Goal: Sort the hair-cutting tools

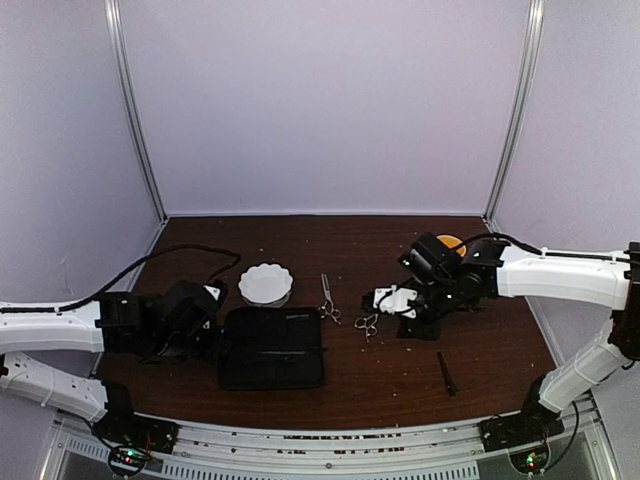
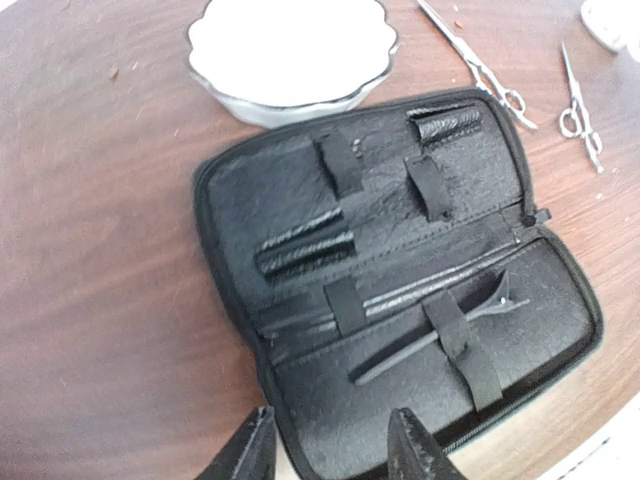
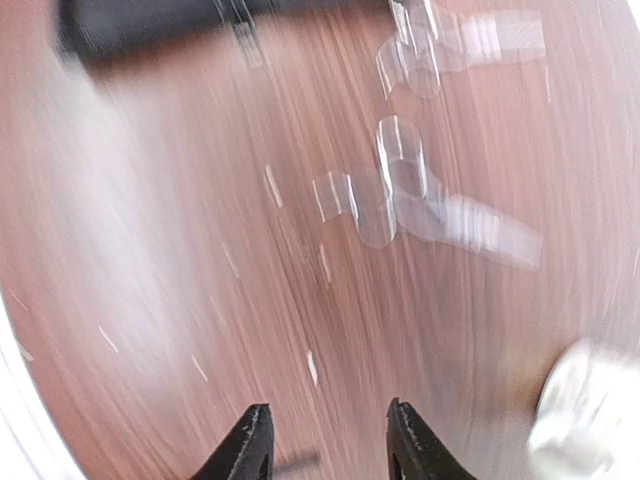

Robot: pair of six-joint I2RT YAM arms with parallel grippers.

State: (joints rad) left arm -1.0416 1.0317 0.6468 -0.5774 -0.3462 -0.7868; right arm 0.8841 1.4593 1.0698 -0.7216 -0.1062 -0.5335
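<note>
Hovering half-open and empty are the left gripper (image 2: 335,445), over the case (image 2: 300,200), and right gripper (image 3: 325,440).

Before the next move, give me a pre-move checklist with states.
1. The case is open: ok.
2. The strapped clip sits in the case: ok.
3. The loose clip is put away: not ok, it lies on the table.
4. The left scissors and right scissors are put away: not ok, both on the table.
5. The left gripper is open, empty: ok.
6. The right gripper is open, empty: ok, though its view is blurred.
</note>
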